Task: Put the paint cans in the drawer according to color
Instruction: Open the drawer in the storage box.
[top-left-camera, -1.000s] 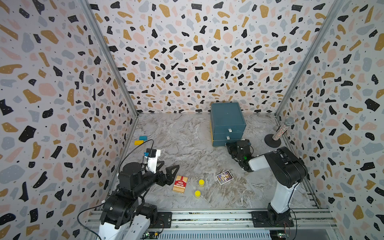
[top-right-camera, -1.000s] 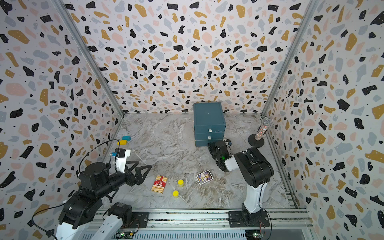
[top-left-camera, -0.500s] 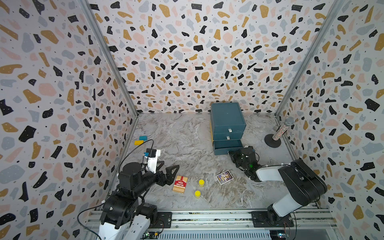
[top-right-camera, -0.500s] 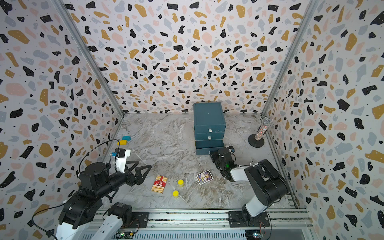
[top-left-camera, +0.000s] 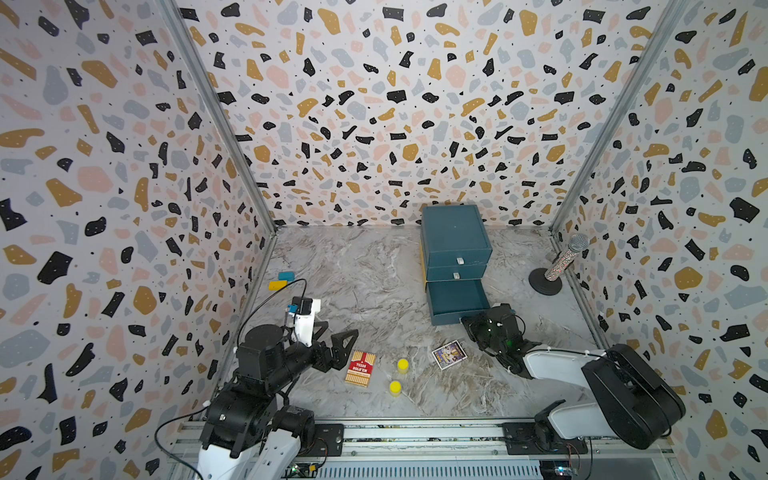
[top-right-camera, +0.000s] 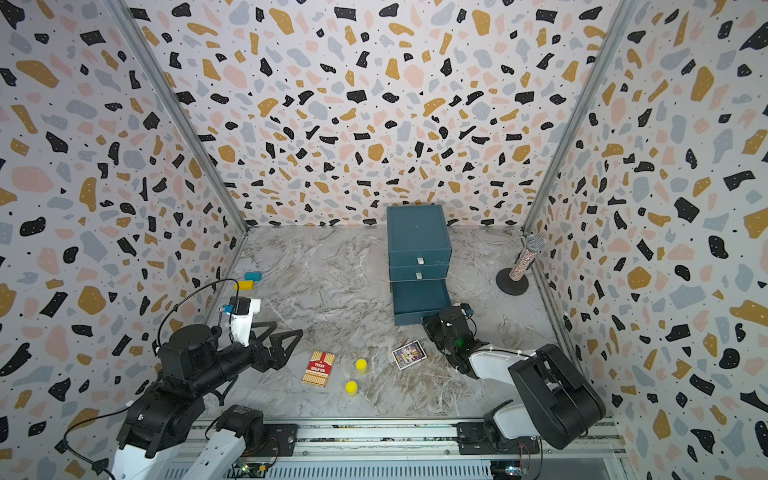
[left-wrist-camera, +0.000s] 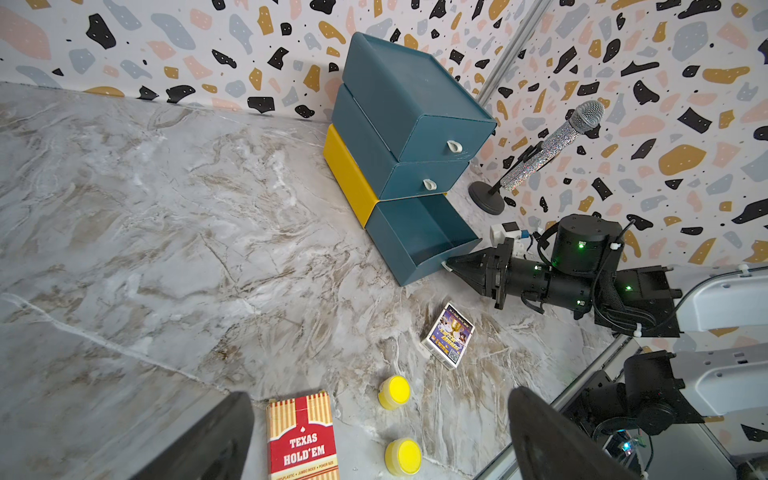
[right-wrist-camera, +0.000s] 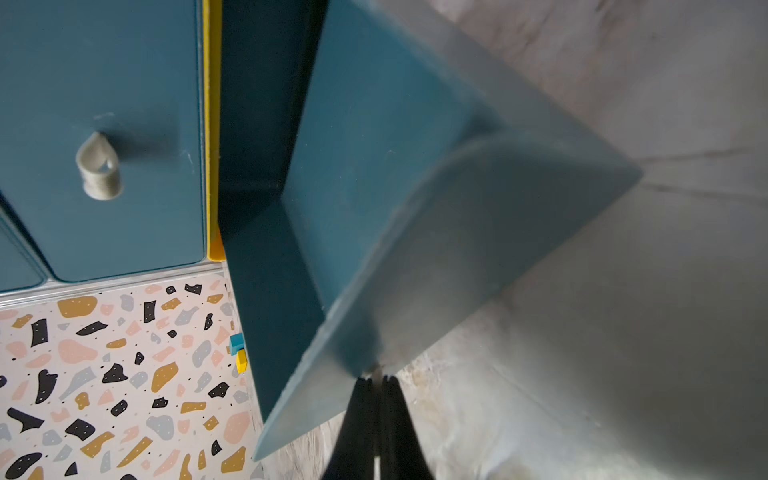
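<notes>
Right fingers (left-wrist-camera: 453, 264) pinch pale pull tab (right-wrist-camera: 376, 371) of open teal bottom drawer (top-left-camera: 446, 319); my spread left fingers (top-left-camera: 341, 337) sit nearer both yellow-topped round pots (left-wrist-camera: 394, 390).

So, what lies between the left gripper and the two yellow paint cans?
The red card box lies flat there, between the open left gripper and the yellow paint cans; both top views show it.
</notes>
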